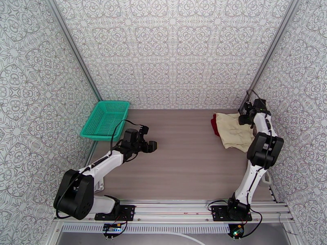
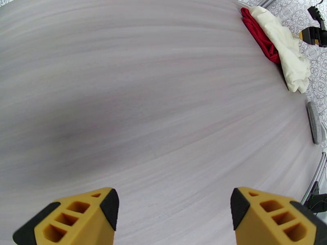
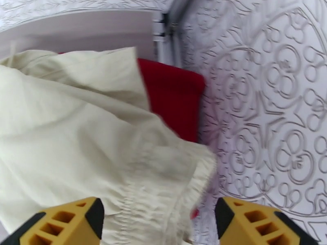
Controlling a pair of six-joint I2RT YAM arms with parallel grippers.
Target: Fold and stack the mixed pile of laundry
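Now the cream garment (image 1: 234, 133) lies atop the red shirt (image 1: 213, 124).

Pale table (image 1: 184, 160) with red shirt (image 1: 213, 126), cream garment (image 1: 235, 131), teal basket (image 1: 113, 103)

Left gripper (image 2: 175, 205) and right gripper (image 3: 160, 213), jaws wide apart, on outstretched arms

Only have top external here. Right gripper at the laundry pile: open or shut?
Observer: Open. The right wrist view shows the right gripper spread wide, nothing held, over the cream garment.
Operator: What's in the gap?
Observer: The cream garment's gathered hem. The red shirt sticks out beyond it, under the cream.
Operator: Left gripper?
Observer: Also open. The left gripper holds nothing, with bare table below it.
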